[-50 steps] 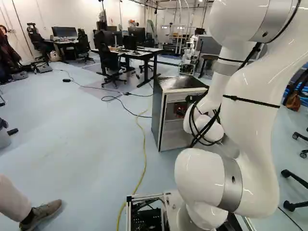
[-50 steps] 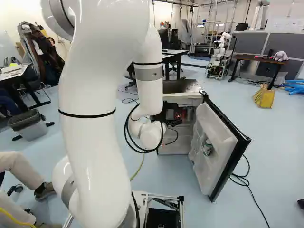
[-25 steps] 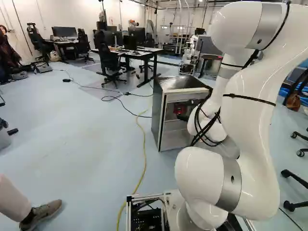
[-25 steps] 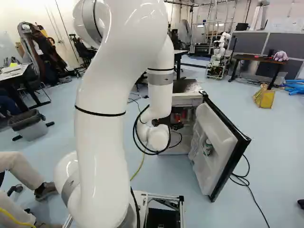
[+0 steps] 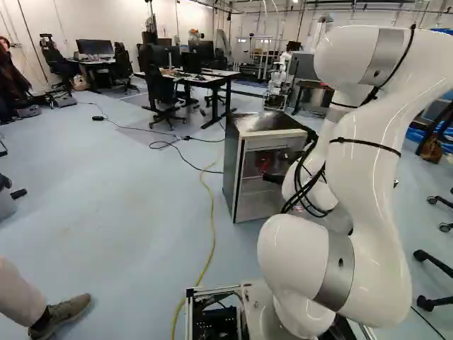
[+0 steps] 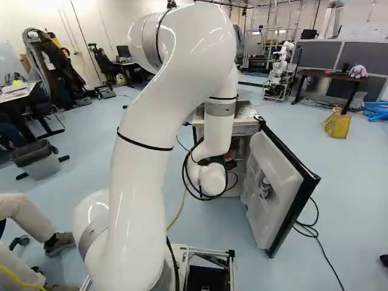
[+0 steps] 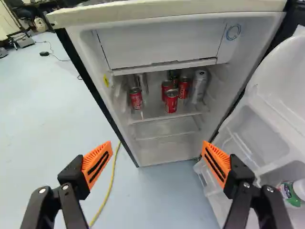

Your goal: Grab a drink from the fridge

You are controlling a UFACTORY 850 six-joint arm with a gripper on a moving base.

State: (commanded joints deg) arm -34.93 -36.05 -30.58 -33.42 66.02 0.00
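Observation:
My black gripper is in front of the fridge, mostly hidden by the arm in the left base view. In the wrist view the gripper stands wide open, nothing between its orange pads. Ahead of it is the open fridge. On its upper shelf, one red can stands apart; several red cans cluster near the middle, the foremost can in front, with a silver can beside them. The fingers are outside the fridge, short of the shelf.
The fridge door hangs open on the hinge side, a green-and-white bottle in its rack. A yellow cable crosses the floor beside the fridge. Another robot stands farther back.
The arm has shifted to the right in the right base view; in the left base view its upper part and gripper have come lower. The base, fridge and door have stayed still.

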